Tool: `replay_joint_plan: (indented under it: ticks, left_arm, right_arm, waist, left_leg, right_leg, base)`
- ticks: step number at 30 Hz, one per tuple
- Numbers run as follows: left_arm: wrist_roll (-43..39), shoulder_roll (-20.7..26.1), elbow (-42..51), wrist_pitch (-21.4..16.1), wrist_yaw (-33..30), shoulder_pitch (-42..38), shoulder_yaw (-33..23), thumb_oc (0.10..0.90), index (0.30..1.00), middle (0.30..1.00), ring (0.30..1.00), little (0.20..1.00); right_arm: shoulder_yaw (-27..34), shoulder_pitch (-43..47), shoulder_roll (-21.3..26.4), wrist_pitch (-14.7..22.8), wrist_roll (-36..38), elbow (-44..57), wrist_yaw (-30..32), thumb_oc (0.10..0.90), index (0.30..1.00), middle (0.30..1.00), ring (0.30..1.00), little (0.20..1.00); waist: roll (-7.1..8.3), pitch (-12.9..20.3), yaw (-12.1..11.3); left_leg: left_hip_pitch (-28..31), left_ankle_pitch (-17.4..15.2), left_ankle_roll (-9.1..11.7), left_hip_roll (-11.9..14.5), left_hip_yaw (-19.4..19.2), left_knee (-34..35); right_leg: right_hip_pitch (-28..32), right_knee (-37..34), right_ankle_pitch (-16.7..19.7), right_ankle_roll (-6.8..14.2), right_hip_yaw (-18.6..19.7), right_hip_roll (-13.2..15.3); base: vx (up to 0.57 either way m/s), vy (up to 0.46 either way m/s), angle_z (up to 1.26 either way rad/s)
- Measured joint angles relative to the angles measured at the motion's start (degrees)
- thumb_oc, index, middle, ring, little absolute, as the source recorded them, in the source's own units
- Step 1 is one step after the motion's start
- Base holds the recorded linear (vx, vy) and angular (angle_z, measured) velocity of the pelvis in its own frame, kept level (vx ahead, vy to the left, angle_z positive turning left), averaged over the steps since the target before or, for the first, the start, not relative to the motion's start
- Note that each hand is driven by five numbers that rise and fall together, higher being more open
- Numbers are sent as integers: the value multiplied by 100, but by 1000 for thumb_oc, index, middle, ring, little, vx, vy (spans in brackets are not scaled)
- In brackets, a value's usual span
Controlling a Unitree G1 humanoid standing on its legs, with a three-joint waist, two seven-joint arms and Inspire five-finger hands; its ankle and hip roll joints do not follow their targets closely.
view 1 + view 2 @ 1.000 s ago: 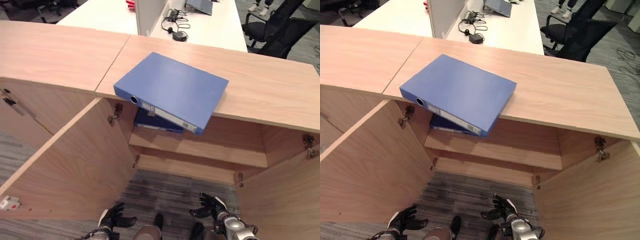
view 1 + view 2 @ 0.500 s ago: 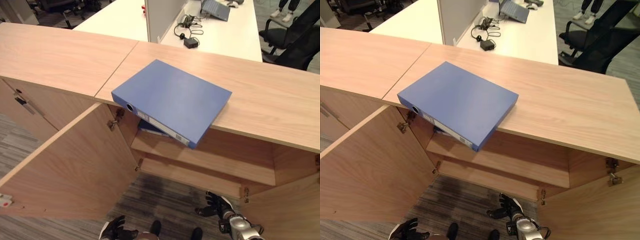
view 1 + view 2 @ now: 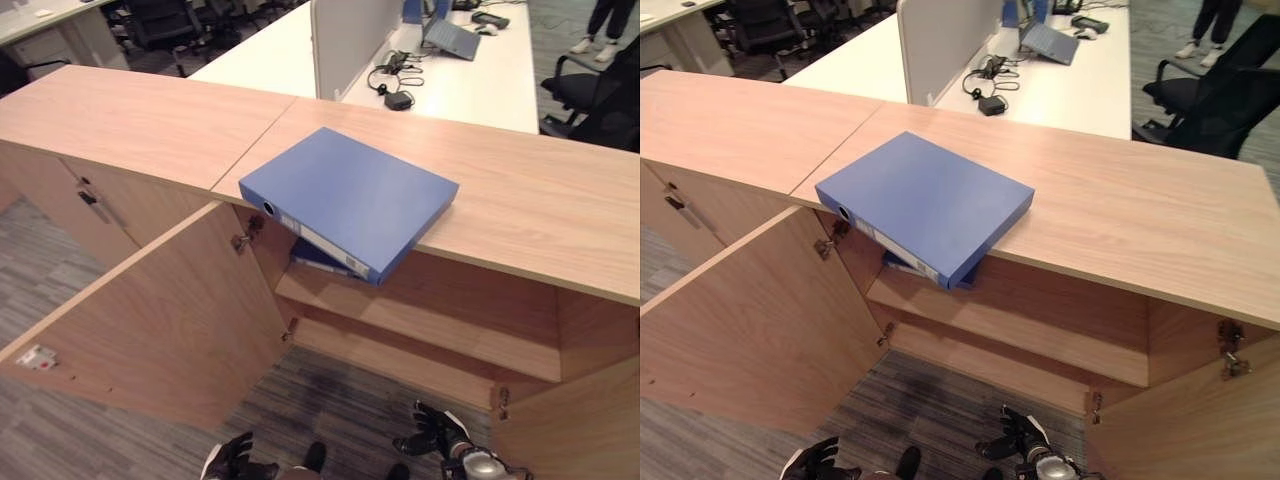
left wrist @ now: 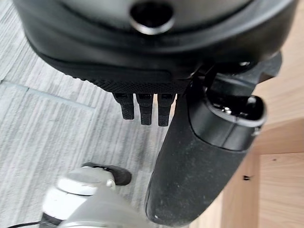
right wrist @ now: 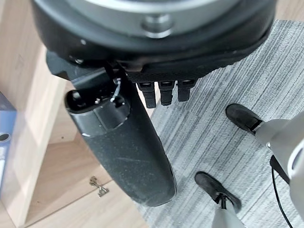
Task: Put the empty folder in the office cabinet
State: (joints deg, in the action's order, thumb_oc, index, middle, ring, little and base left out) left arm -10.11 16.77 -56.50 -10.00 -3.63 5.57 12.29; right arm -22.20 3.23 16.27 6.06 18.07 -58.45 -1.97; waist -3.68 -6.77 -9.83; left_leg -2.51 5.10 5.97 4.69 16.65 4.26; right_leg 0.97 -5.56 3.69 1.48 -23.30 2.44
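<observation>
So we saw the blue folder [image 3: 350, 198] lying flat on the cabinet top [image 3: 540, 200], its spine corner poking out over the front edge above the open cabinet [image 3: 1040, 320], where another blue folder [image 3: 322, 258] sat on the shelf. Both hands hung low over the floor, left hand [image 3: 232, 462] and right hand [image 3: 435, 438], fingers loose and holding nothing

We see a flat blue ring-binder folder [image 3: 925, 203] lying at centre frame on the light wooden cabinet top [image 3: 1140, 215], its spine corner overhanging the open cabinet. Beneath it a second blue folder [image 3: 902, 266] rests on the inner wooden shelf [image 3: 1040, 330]. Both dark hands, left [image 3: 812, 461] and right [image 3: 1018, 438], hang relaxed and empty at the bottom edge.
</observation>
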Motion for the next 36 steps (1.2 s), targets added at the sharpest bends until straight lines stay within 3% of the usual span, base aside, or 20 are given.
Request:
replay_joint_plan:
  ticks: [2, 5, 6, 8, 11, 13, 17, 20, 27, 30, 36]
  left_arm:
    - [171, 49, 445, -50, -114, 51, 110, 800, 900, 900, 900, 900]
    - [752, 197, 1917, 16, -203, 229, 92, 800, 900, 900, 900, 900]
    - [954, 356, 2472, -137, -244, 269, 141, 800, 900, 900, 900, 900]
    - [1297, 488, 2778, -213, -297, 188, 164, 800, 900, 900, 900, 900]
    - [2258, 1230, 3865, -162, -360, 459, 74, 800, 900, 900, 900, 900]
    - [3009, 1730, 4266, -298, -539, 402, -217, 800, 900, 900, 900, 900]
    - [3404, 1993, 4571, -331, -754, 363, -426, 800, 900, 900, 900, 900]
    - [3894, 2312, 4850, -358, -871, 432, -531, 800, 900, 900, 900, 900]
    - [4485, 2392, 5315, -408, -1309, 481, -1202, 800, 900, 900, 900, 900]
    - [4879, 2845, 5848, -363, -1505, 463, -1646, 800, 900, 900, 900, 900]
    - [4981, 2963, 6649, -389, -1789, 420, -1969, 800, 900, 900, 900, 900]
  right_arm:
    - [12, 26, 76, 19, -1, 30, 11, 800, 900, 900, 900, 900]
    - [61, 197, 301, 37, -2, 41, 71, 800, 900, 900, 900, 900]
    - [131, 200, 409, 115, -3, 48, 88, 800, 900, 900, 900, 900]
    - [267, 176, 494, 158, -5, 80, 121, 800, 900, 900, 900, 900]
    - [307, 168, 496, 191, -27, 179, 125, 800, 900, 900, 900, 900]
    - [266, -2, 375, 195, -226, 204, 101, 800, 900, 900, 900, 900]
    - [265, -97, 309, 223, -231, 227, 104, 800, 900, 900, 900, 900]
    - [263, -100, 272, 231, -234, 361, 62, 800, 900, 900, 900, 900]
    - [263, -151, 179, 240, -350, 426, -54, 800, 900, 900, 900, 900]
    - [263, -375, 117, 239, -447, 440, -69, 800, 900, 900, 900, 900]
    - [249, -559, -8, 236, -447, 424, -122, 800, 900, 900, 900, 900]
  waist:
    - [-71, -22, -37]
    - [-337, -151, -163]
    - [-410, -199, -161]
    - [-487, -239, -168]
    - [-509, -289, -259]
    - [-291, -415, -281]
    - [-99, -417, -287]
    - [-65, -428, -289]
    - [-49, -429, -263]
    - [143, -406, -244]
    - [252, -373, -232]
  left_leg:
    - [-43, 25, 40, 12, 10, -49]
    - [-57, 30, 73, 10, -61, -230]
    - [-92, 18, 105, 0, -46, -245]
    - [-181, -48, 186, -61, 50, -310]
    - [-237, -182, 120, -131, 53, -282]
    - [17, -110, 44, -159, -83, -153]
    - [186, -58, -77, -194, -182, -2]
    - [279, -62, -141, -213, -322, 17]
    - [455, -143, -165, -207, -542, 23]
    - [490, -164, -164, -189, -556, 24]
    - [586, -203, -181, -193, -704, 25]
  right_leg:
    - [-12, 0, 3, -20, -25, -18]
    - [33, -1, -3, -62, -45, -24]
    - [17, 0, 7, -53, -65, -26]
    - [-46, 1, 21, -68, -61, -9]
    - [-233, 5, 67, -58, 134, 50]
    - [-104, 2, 155, -3, 266, 106]
    - [-42, 1, 153, 9, 339, 166]
    - [-25, 1, 172, 46, 481, 189]
    - [47, 1, 161, 94, 679, 188]
    - [66, 2, 158, 99, 717, 163]
    - [100, 1, 173, 116, 845, 170]
  base:
    - [0, 0, 0]
    - [-30, -4, -5]
    - [-27, -17, 6]
    - [-11, 6, 5]
    - [59, 23, -39]
    - [89, 60, -33]
    - [29, 57, -9]
    - [19, 50, -22]
    - [29, 60, -16]
    - [32, 47, -7]
    - [30, 21, -11]
